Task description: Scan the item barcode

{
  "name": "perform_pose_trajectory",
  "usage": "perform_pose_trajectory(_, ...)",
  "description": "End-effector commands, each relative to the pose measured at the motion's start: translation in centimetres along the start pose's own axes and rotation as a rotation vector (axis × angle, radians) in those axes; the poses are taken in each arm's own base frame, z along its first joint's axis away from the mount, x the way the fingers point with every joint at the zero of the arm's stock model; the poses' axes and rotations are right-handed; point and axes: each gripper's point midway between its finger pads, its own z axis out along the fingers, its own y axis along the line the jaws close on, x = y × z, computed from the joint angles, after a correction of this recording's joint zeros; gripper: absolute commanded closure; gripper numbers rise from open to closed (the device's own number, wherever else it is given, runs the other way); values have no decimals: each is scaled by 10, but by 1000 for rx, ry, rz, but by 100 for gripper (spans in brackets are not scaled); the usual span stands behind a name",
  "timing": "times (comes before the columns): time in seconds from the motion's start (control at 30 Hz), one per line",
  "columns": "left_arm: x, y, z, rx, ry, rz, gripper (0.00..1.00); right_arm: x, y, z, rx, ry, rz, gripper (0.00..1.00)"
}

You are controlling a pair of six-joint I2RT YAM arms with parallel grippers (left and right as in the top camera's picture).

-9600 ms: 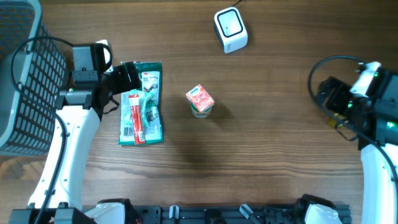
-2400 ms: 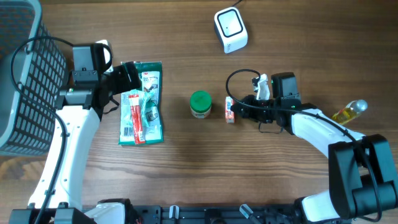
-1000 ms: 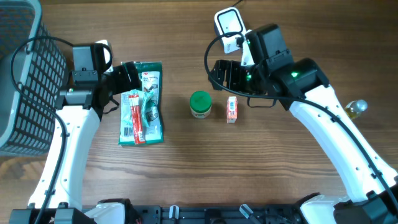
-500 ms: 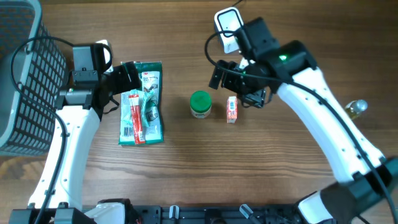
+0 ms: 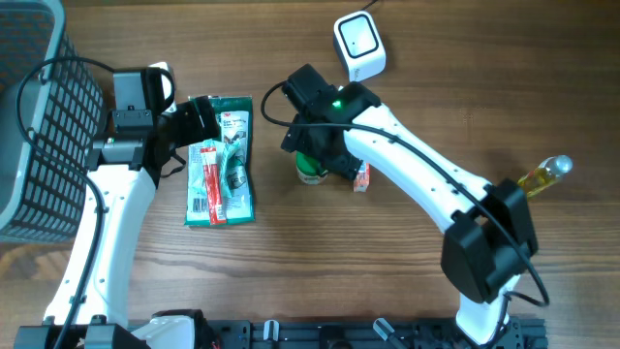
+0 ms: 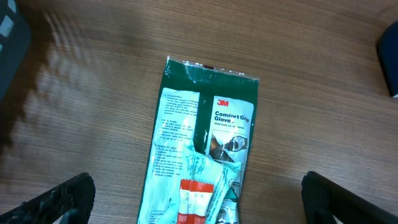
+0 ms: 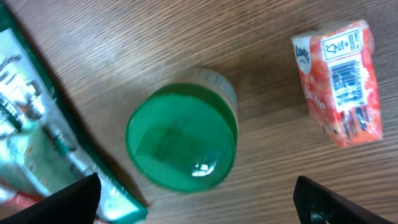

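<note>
Red carton [image 7: 339, 84]: lies barcode-up on the brown wood table [image 5: 436, 87], just right of the green-lidded jar [image 7: 181, 137]. Left to right:
- wire basket [image 5: 48, 145]
- left gripper [image 5: 205, 124], jaws wide and empty, over the glove packet [image 6: 202, 162]
- right gripper [image 7: 199, 202], jaws wide and empty, above the jar
- white scanner [image 5: 359, 44]
- small bottle [image 5: 542, 174]

Overhead: fixed above the table [image 5: 436, 58], facing straight down, far off; takes in the whole layout.
Left wrist: facing down, close over the green glove packet [image 6: 205, 155].
Right wrist: facing down, closer still, over the green-lidded jar [image 7: 181, 137] and red carton [image 7: 339, 84]; packet edge at left.
Shared: glove packet in all three views; jar and carton in overhead and right wrist.
</note>
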Motion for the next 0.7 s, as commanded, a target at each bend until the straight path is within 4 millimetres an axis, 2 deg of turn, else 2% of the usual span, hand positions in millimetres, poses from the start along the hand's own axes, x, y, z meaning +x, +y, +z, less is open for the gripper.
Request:
perform_pose_trajectory(0.0, -7, -1, -6, 11, -23, 1, 0, -7, 4, 16, 21, -35, 54, 3)
perform_pose_trajectory(0.17, -7, -1, -6, 11, -23, 1, 0, -9, 8, 24, 13, -38, 61, 9)
perform_pose_trajectory(0.43, -7, -1, -6, 11, -23, 1, 0, -5, 5, 38, 37, -20, 102, 12)
perform_pose_trajectory(0.67, -7, -1, -6, 11, -23, 1, 0, -3, 4, 38, 40, -14, 98, 24)
